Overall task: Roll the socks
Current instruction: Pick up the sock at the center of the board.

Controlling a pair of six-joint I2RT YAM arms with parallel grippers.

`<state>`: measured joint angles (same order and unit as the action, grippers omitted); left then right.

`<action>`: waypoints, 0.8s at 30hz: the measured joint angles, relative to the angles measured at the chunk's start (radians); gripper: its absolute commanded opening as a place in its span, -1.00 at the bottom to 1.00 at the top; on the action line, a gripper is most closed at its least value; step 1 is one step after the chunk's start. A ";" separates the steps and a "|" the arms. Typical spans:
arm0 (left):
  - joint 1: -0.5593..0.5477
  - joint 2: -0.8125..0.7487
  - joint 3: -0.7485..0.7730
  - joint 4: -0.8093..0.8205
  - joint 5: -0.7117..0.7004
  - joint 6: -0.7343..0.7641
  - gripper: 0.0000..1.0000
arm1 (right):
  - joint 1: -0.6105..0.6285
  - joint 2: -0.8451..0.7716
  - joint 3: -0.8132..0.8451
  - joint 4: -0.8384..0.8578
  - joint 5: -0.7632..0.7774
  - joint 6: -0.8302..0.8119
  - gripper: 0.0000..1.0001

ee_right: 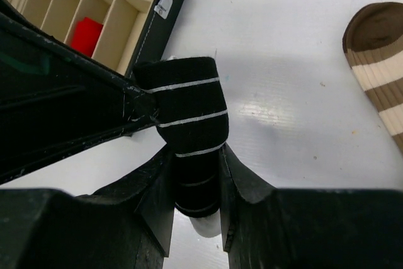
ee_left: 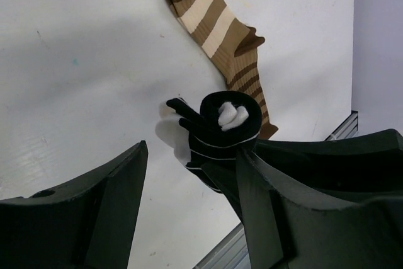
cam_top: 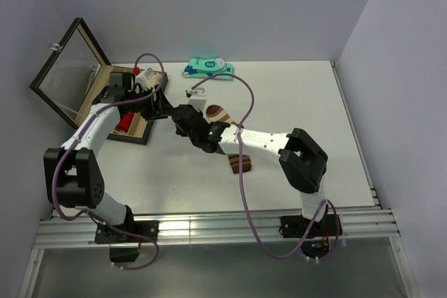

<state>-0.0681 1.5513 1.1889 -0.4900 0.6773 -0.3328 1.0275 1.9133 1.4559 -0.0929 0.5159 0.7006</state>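
Stuff on the white worktop, from the left: a black-framed wooden box with little compartments sits at the far left corner. Its glass lid is propped open, and there's a red thing in one compartment.

Just right of the box, the left hand has its jaws partly open. One finger touches the side of the black sock, a fabric one with thin white stripes. It's wound into a tight roll with the white toe tucked in the middle of the coil. The roll is around the middle of the worktop, a bit to the left. It's lifted off the surface.

The right hand comes in from the other side and pinches the lower part of that roll between both fingers, jaws narrow.

Just beside them lies the brown sock, fabric with wide tan bands, flat and unrolled. Its toe points at the far edge and its cuff at the near edge, and the right arm crosses over its middle in the top view.

A flat teal-and-white package sits at the far edge, apart from both socks.
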 measured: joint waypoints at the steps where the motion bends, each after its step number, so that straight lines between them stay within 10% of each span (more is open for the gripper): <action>1: 0.000 -0.003 0.000 0.004 0.002 -0.005 0.27 | 0.000 0.000 0.000 0.005 0.000 0.000 -1.00; 24: 0.004 -0.068 -0.006 0.040 0.044 -0.058 0.43 | 0.000 0.026 0.053 0.027 0.050 -0.026 -1.00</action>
<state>-0.0643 1.4830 1.1831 -0.4503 0.7216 -0.3912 1.0279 1.9388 1.5089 -0.0658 0.5659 0.6746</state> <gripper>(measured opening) 0.717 0.349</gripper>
